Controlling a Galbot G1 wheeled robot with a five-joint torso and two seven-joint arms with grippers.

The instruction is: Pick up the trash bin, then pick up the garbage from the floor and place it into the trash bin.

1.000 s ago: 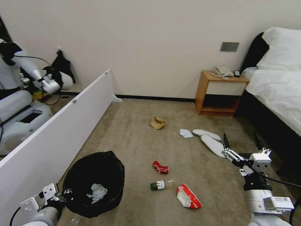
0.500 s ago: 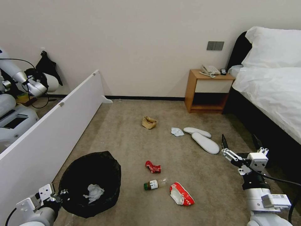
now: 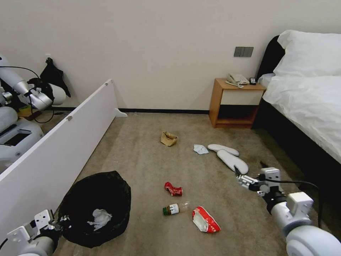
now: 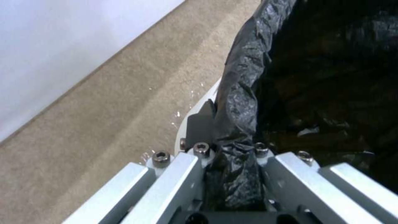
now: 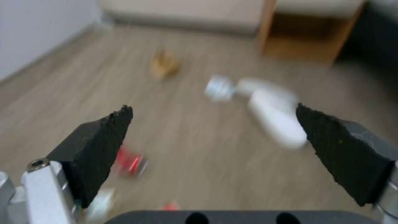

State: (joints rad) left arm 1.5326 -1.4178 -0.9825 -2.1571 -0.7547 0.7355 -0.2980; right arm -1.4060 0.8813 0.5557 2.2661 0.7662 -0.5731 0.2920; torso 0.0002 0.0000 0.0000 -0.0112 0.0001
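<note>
Litter lies scattered over the carpet (image 3: 149,160) in front of the robot. Its left gripper (image 3: 53,224) sits low on the left, its fingers clamped together on the rim of the trash bin (image 3: 93,209) — the left wrist view shows the black bag (image 4: 236,102) pinched between them, with a strip of the bin's white wall just outside. One crumpled tissue (image 3: 98,218) lies inside the bin.

The right gripper (image 3: 248,174) hangs above the floor on the right, near the closer of the two white slippers (image 3: 232,160), its dark fingers (image 5: 104,137) spread wide apart with nothing between them.

Between the two arms lie a crushed red can (image 3: 173,189), a green-capped bottle (image 3: 174,208) just beside it, and a red-and-white snack packet (image 3: 205,219) near the bottle. Farther off sit a brown paper bag (image 3: 168,138) and another tissue (image 3: 200,149) — the tissue close to the slippers' far end.

A white board (image 3: 60,142) runs along the left side, a wooden nightstand (image 3: 236,103) stands against the wall, and a bed (image 3: 305,96) fills the right.
</note>
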